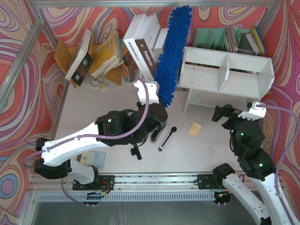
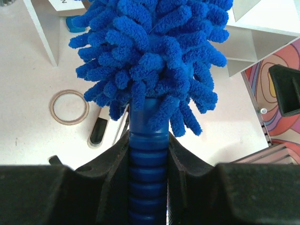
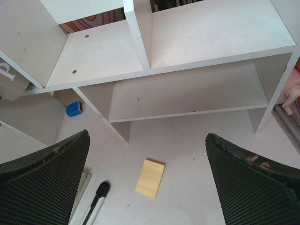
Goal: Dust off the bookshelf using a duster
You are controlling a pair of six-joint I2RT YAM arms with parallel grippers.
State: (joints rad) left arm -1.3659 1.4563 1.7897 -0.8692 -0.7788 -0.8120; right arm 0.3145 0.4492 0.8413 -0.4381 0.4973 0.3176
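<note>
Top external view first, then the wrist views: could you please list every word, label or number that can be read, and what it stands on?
"Fredonia": on the dark strip of the white box, left of the duster.
Small black print on that box's white face: too small to read.
Book covers at the far left: blurred.
Right wrist view: one grey letter on a white surface, cut off at the edge, unreadable.

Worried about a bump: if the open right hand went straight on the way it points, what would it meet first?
The right hand would likely meet the white bookshelf first; depth unclear.
</note>
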